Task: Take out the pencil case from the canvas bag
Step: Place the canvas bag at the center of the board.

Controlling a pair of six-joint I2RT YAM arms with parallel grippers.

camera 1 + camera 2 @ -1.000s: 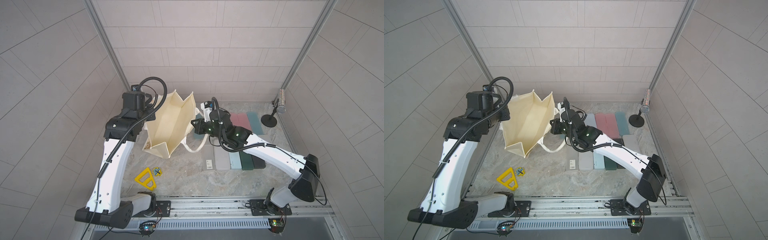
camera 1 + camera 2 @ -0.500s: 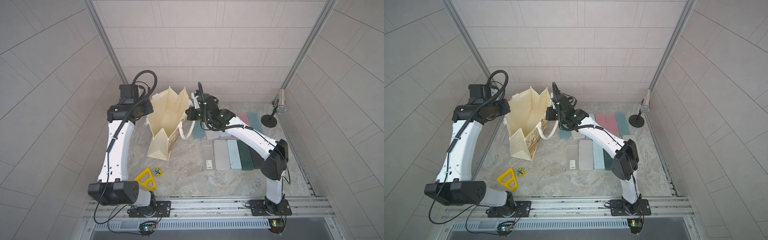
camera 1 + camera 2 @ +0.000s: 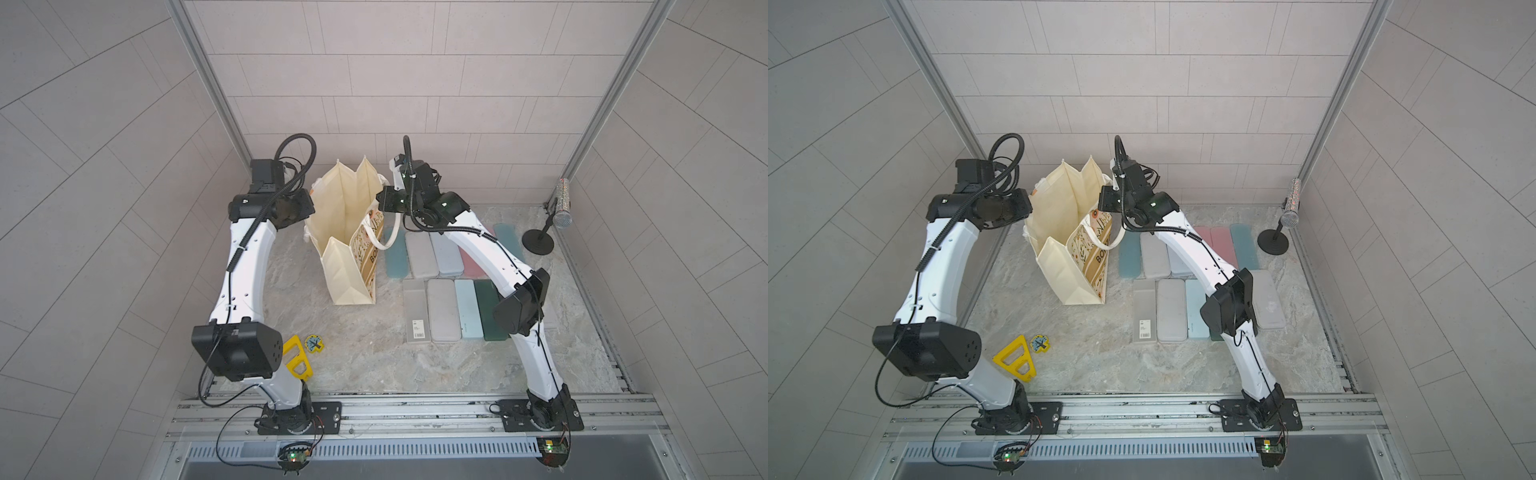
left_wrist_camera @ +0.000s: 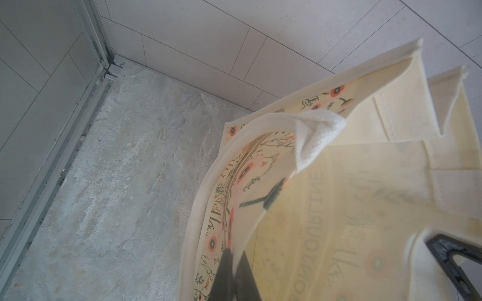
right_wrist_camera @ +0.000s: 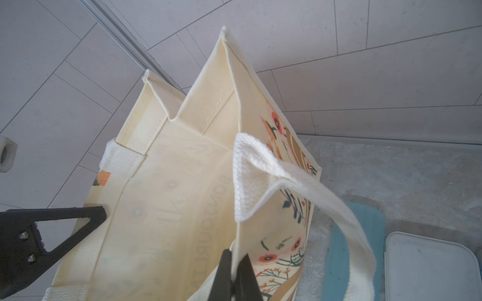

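Bag (image 3: 345,249) tipped upright since earlier. Your left claw (image 4: 234,256) pinches its left rim; your right claw (image 5: 235,258), its right rim. Cases (image 3: 442,309) lie right.

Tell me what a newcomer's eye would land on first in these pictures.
The cream canvas bag stands open on the left half of the table, mouth up, with the left pincer and right pincer each shut on an opposite rim. Right of it, two rows of flat cases in grey, teal, green and pink lie side by side. A glittery microphone stands in the far right corner.
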